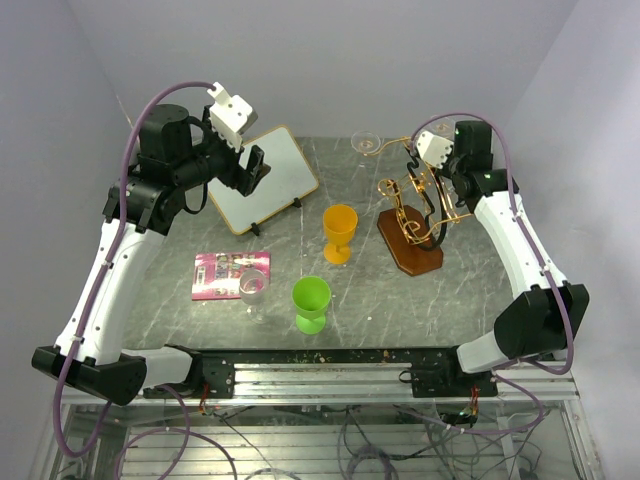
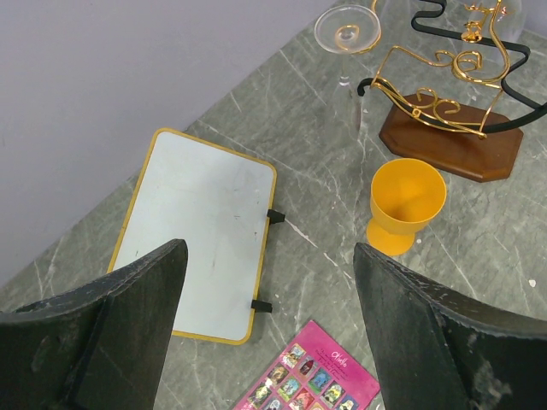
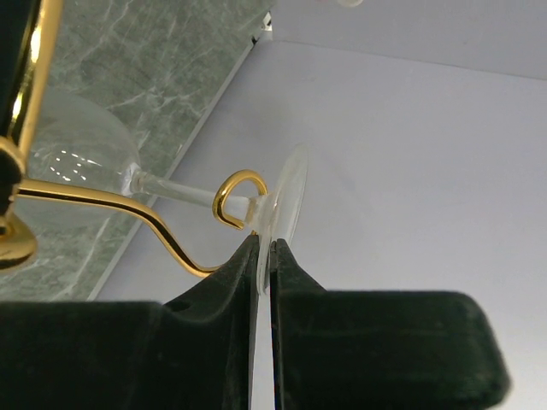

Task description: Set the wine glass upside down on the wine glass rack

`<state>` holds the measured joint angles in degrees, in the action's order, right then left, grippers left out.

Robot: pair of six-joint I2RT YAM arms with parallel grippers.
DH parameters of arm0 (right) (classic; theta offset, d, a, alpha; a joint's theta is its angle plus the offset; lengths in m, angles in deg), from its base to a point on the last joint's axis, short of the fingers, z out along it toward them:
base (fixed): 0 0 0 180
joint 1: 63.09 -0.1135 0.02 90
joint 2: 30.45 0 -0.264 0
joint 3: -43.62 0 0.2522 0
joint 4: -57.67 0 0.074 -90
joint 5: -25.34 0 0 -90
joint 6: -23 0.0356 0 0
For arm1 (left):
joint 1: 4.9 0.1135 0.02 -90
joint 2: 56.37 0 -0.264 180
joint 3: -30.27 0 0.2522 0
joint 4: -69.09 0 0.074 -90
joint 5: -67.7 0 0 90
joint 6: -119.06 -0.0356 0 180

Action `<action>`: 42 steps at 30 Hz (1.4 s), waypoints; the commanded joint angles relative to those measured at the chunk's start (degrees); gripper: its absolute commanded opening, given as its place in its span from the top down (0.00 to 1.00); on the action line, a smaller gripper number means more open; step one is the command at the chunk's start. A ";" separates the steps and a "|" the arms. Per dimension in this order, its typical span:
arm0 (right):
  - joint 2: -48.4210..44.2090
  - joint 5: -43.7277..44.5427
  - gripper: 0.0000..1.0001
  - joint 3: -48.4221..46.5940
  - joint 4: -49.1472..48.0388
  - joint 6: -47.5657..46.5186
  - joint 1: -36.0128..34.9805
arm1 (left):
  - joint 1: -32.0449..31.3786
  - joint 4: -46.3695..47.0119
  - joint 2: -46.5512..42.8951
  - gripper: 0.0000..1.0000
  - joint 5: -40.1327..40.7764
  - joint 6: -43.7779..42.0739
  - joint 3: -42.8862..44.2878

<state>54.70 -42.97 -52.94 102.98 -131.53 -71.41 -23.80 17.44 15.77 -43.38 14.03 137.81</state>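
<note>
Gold rack [image 1: 412,215] hook holds one wine glass [image 3: 278,201] by its stem; your right hand [image 3: 265,256] clamps its foot. Left hand [image 2: 269,256] apart. Second glass [image 1: 254,290], orange goblet [image 1: 340,232], green goblet [image 1: 310,303] stand nearby.

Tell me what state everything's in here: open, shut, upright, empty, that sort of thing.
Left gripper: open, empty.
Right gripper: shut on the held glass's foot.
Rack: upright.
Held glass: stem against one of the rack's gold hooks.
Spare glass: upright.
Orange cup: upright, empty.
Green cup: upright, empty.
Whiteboard: blank.
</note>
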 commanded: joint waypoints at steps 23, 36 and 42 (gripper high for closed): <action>-3.18 -2.93 0.81 1.51 1.60 0.77 -1.76 | 0.53 1.56 -1.82 0.11 -0.82 -0.95 -0.77; -4.83 -4.36 0.69 0.83 3.57 2.43 -2.09 | 0.53 1.76 -2.59 0.11 -0.44 -1.29 -1.55; -6.32 -6.78 0.64 0.60 5.60 3.80 -2.22 | 0.61 2.20 -3.39 0.10 0.28 -1.78 -2.66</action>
<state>50.39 -47.49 -51.65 106.52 -129.54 -73.33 -23.80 17.62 13.69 -43.32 12.98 135.87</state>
